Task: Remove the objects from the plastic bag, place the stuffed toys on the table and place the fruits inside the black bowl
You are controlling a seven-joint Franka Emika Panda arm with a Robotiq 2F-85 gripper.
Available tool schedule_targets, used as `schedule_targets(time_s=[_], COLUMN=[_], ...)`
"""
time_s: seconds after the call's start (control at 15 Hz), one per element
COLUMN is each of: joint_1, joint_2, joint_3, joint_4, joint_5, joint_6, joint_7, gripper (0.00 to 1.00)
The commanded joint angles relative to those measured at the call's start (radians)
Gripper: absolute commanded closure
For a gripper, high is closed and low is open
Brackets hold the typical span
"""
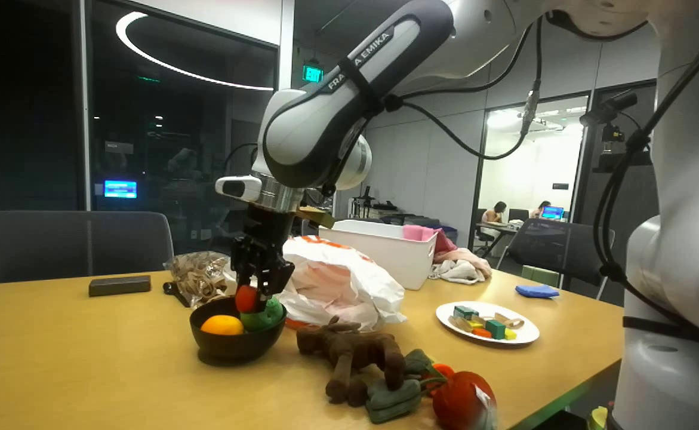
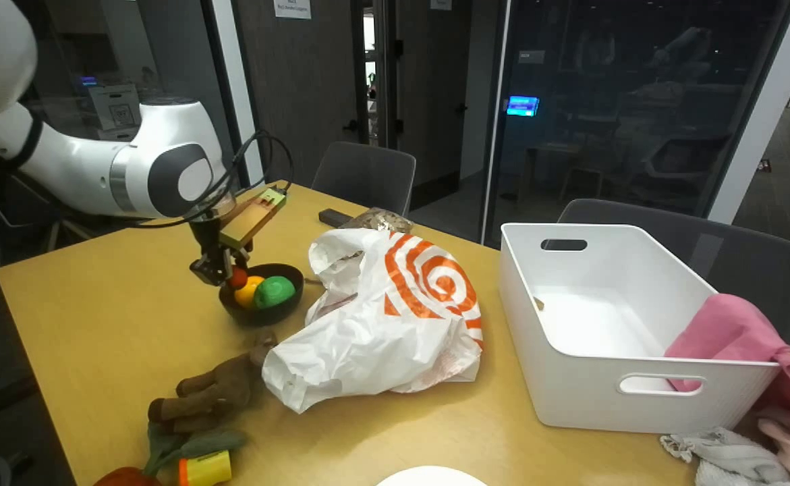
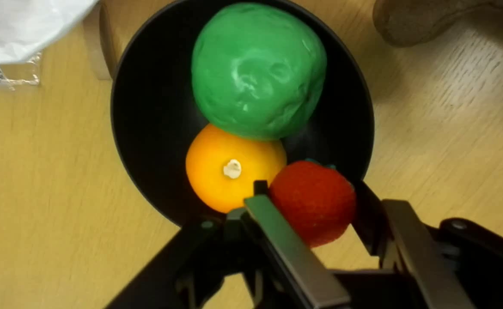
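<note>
My gripper is shut on a red strawberry-like fruit, held at the rim of the black bowl. The fruit also shows in an exterior view. An orange fruit and a larger green fruit lie in the bowl, touching in the wrist view. The white plastic bag with an orange spiral lies crumpled beside the bowl; its inside is mostly hidden. A brown stuffed toy lies on the table near the bowl. A red toy with grey-green leaves lies beside it.
A white bin with pink cloth stands behind the bag. A white plate holds small blocks. A clear bag and a dark box lie behind the bowl. A yellow tub lies by the leafy toy.
</note>
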Motion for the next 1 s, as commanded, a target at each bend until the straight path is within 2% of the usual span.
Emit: schedule_targets(time_s=[0.0, 0.27, 0.33, 0.4, 0.6, 0.73, 0.93], joint_1=[-0.002, -0.006, -0.006, -0.006, -0.010, -0.014, -0.013], joint_2=[0.068, 0.114, 0.121, 0.125, 0.116, 0.089, 0.038], joint_3=[0.001, 0.002, 0.003, 0.004, 0.014, 0.024, 0.027], joint_4=[0.059, 0.090, 0.096, 0.100, 0.103, 0.100, 0.122], joint_5=[-0.103, -0.164, -0.175, -0.180, -0.166, -0.139, -0.106], joint_6=[0.017, 0.008, 0.007, 0.006, -0.011, -0.042, -0.163], joint_7=[0.081, 0.134, 0.146, 0.155, 0.157, 0.144, 0.179], gripper=[0.76, 0.76, 0.26, 0.25, 0.02, 0.00, 0.00])
